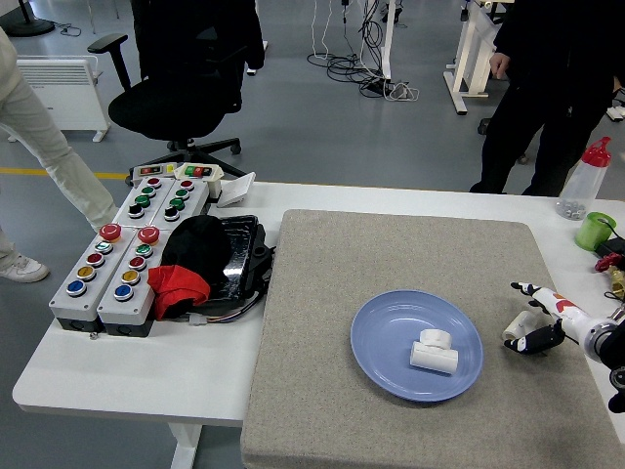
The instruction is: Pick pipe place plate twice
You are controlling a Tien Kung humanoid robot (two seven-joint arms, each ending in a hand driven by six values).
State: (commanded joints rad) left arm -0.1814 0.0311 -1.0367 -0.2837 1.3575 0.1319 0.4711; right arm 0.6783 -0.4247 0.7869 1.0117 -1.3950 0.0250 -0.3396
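White pipe fitting (434, 351) lay on the blue plate (381, 342) at mid-mat — right robot hand (540, 325) sat just right of the plate, fingers spread, over a second white piece (515, 326).

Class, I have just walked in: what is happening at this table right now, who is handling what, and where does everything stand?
One white pipe fitting lies on the blue plate, which sits on the grey mat. The robot's right hand is at the mat's right edge, clear of the plate, next to a second white pipe piece; whether it grips that piece is unclear. The left arm is out of view. Nobody touches anything on the table; a person in dark clothes stands beyond the far side.
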